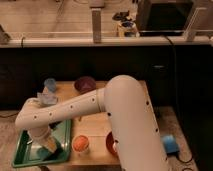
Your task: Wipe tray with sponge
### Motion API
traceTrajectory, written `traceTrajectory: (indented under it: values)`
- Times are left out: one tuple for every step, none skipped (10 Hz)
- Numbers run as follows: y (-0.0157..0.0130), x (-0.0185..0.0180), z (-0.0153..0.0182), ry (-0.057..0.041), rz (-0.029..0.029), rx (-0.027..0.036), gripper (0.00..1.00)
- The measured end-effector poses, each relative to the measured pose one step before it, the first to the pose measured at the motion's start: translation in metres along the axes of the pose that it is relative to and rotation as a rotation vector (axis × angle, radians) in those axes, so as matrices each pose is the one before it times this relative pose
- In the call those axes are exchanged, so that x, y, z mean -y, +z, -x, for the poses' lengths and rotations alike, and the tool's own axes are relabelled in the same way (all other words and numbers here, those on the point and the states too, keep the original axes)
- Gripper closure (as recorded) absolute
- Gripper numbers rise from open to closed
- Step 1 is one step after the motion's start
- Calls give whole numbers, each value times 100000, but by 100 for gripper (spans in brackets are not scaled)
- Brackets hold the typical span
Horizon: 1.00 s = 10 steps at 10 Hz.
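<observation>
The green tray [22,154] lies at the front left of the wooden table. The tan-yellow sponge [53,144] rests on the tray's right half, under the end of my white arm. My gripper [46,141] is down on the tray, shut on the sponge, with its fingers mostly hidden by the wrist. The large white arm reaches from the lower right across the table to the tray.
A light-blue cup [50,84] and a light-blue rounded object [47,98] stand behind the tray. A purple bowl [85,83] is at the back. An orange-filled white cup [81,144] and a red bowl [110,143] sit right of the tray. A blue object [169,144] lies on the floor.
</observation>
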Motion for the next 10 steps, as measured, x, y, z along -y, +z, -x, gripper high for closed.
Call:
traceTrajectory:
  values:
    - [70, -647, -411, 1147, 247, -410, 100]
    - [15, -448, -362, 877, 201, -426, 100]
    - [33, -945, -922, 1589, 425, -875, 100]
    - [30, -165, -934, 1521, -783, -557, 100]
    - [54, 203, -557, 194, -284, -759, 100]
    - [84, 338, -703, 91, -177, -497, 100]
    - [203, 531, -954, -195, -419, -1277, 100]
    - [201, 464, -419, -561, -256, -623, 100]
    - [208, 401, -325, -443, -149, -312, 100]
    - [211, 633, -360, -854, -302, -395, 100]
